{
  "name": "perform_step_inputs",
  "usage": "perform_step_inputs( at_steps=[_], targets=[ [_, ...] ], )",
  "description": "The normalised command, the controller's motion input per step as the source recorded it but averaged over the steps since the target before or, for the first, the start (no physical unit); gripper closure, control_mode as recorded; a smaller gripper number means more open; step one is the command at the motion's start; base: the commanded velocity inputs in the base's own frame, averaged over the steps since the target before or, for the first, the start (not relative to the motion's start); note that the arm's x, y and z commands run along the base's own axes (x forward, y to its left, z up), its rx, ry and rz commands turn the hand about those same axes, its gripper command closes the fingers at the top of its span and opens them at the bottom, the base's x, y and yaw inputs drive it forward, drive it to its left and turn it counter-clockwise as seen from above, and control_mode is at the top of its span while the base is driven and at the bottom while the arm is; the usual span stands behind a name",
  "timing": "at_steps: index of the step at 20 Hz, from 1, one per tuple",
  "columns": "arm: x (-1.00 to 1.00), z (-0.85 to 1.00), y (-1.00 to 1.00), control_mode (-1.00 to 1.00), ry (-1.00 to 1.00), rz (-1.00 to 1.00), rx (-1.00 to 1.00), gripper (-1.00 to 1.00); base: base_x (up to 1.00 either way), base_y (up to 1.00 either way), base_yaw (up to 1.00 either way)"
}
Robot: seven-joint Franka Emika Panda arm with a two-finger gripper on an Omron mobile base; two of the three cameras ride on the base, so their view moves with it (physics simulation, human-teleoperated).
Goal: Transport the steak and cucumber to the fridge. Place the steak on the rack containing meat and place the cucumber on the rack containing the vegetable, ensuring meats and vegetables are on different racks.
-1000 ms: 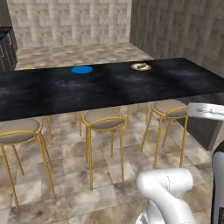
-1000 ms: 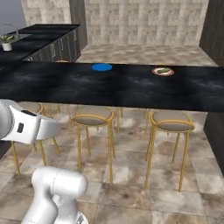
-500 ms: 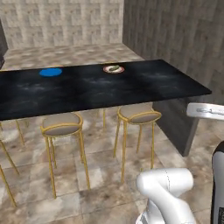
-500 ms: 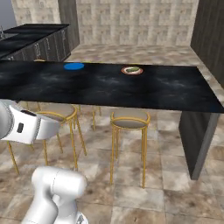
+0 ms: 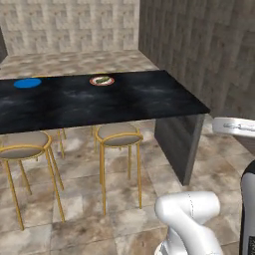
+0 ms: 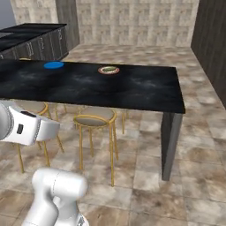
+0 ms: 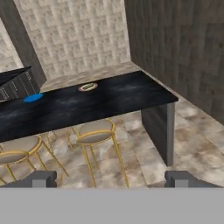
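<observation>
Black, glossy stone with faint grey clouding makes up the long worktop (image 5: 124,99), a flat slab carried at its right end by a plain dark grey panel leg. Towards the upper left of the left base view a round red-rimmed white plate (image 5: 102,80) lies on it, and on that plate rests the cucumber (image 5: 102,79), a short green shape too small to make out in detail. Further left on the same slab sits a flat round blue plate (image 5: 27,83); whether the steak lies on it cannot be told from here. The two plates are well apart from each other.

Under the near edge stand round stools (image 5: 118,135) with beige padded seats and thin brass-coloured legs. The floor (image 5: 149,184) is laid in mottled beige and brown tiles, the back wall (image 5: 74,25) in pale rough stone blocks, and the right-hand wall in darker brown blocks.

In the hand view the claw (image 7: 118,179) shows at the bottom of the frame, its two small dark grey tips set wide apart with nothing between them. The cucumber (image 7: 88,87) lies in the upper middle of that view, far beyond the claw across the worktop, and the blue plate (image 7: 33,98) lies to its left
</observation>
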Motion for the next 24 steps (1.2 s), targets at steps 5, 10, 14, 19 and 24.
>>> perform_step_inputs(
  at_steps=[5, 10, 14, 19, 24],
  targets=[
    [0.0, 0.0, 0.0, 1.0, 0.0, 0.0, 0.0, -1.0, 0.0, -1.0, 0.12],
    [0.0, 0.0, 0.0, 1.0, 0.0, 0.0, 0.0, -1.0, 0.0, -1.0, 0.1],
    [0.0, 0.0, 0.0, 1.0, 0.0, 0.0, 0.0, -1.0, 0.01, -1.0, 0.09],
    [0.0, 0.0, 0.0, 1.0, 0.0, 0.0, 0.0, -1.0, 0.45, -1.0, 0.12],
    [0.0, 0.0, 0.0, 1.0, 0.0, 0.0, 0.0, -1.0, 0.99, -1.0, 0.16]
  ],
)
